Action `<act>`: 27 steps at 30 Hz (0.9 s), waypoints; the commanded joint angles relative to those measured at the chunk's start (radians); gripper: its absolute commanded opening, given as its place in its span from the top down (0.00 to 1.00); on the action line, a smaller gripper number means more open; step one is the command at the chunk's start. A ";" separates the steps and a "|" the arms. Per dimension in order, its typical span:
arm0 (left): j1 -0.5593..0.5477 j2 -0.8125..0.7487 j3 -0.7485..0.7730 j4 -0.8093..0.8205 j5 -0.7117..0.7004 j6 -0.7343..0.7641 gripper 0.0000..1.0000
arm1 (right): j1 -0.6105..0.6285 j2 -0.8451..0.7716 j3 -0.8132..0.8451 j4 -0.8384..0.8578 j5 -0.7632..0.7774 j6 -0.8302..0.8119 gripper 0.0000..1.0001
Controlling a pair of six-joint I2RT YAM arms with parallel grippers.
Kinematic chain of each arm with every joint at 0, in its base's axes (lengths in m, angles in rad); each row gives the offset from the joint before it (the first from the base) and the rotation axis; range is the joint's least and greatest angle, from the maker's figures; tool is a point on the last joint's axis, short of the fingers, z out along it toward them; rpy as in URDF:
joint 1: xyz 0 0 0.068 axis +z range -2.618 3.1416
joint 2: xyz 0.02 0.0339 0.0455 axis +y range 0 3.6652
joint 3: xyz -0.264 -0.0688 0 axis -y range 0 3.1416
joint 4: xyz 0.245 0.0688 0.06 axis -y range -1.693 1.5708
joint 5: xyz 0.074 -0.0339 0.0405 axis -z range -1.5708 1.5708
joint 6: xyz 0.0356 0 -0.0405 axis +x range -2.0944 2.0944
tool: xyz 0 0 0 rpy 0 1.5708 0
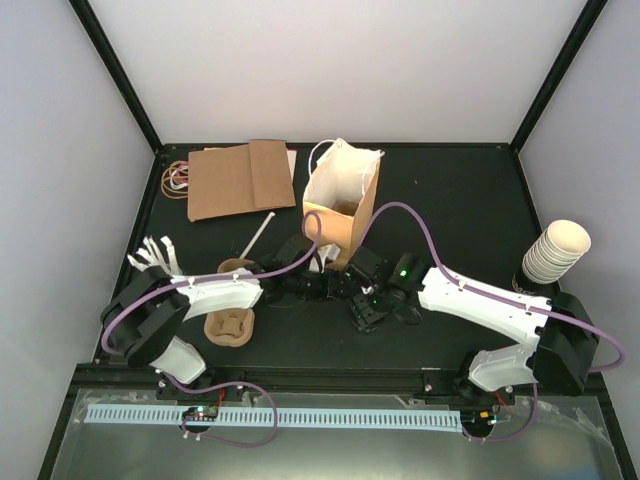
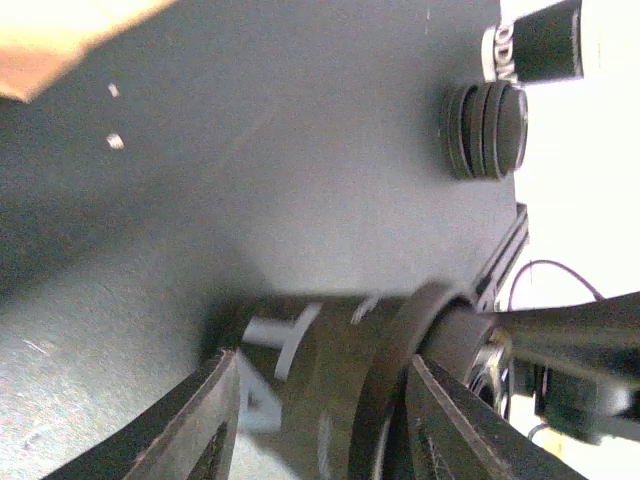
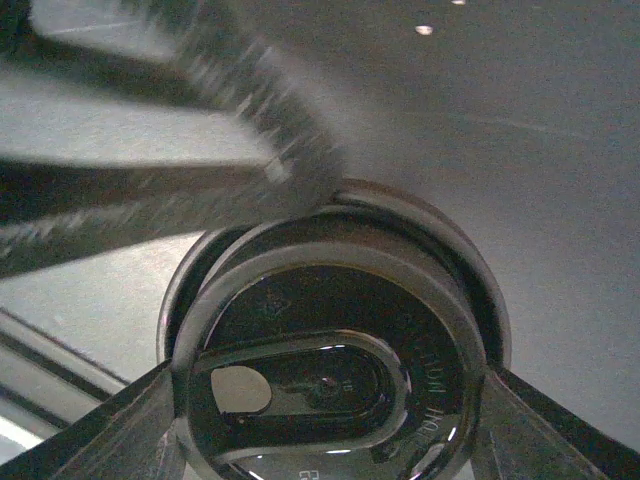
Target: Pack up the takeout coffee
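Blurred, dim wrist views; glare on takeout coffee (image 3: pixel 330 385).

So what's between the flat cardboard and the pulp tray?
A thin white stick, maybe a straw, lies slantwise between the cardboard and the pulp tray; it shows in the top view only.

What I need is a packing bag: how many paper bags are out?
2: an open paper bag stands mid-table; a flat paper bag lies left of it. More may be hidden.
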 commanded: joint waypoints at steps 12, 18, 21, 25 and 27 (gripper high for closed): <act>-0.001 -0.345 -0.086 -0.108 -0.157 0.002 0.28 | 0.051 0.041 -0.042 -0.028 -0.238 -0.052 0.30; 0.000 -0.408 -0.146 -0.124 -0.168 -0.013 0.26 | 0.089 0.042 -0.034 -0.037 -0.242 -0.060 0.30; 0.002 -0.413 -0.167 -0.117 -0.162 -0.017 0.31 | 0.114 0.044 -0.028 -0.044 -0.245 -0.070 0.30; 0.002 -0.393 -0.175 -0.103 -0.146 -0.016 0.42 | 0.147 0.063 -0.010 -0.060 -0.227 -0.074 0.30; 0.002 -0.378 -0.180 -0.088 -0.138 -0.016 0.47 | 0.156 0.074 -0.006 -0.061 -0.223 -0.075 0.30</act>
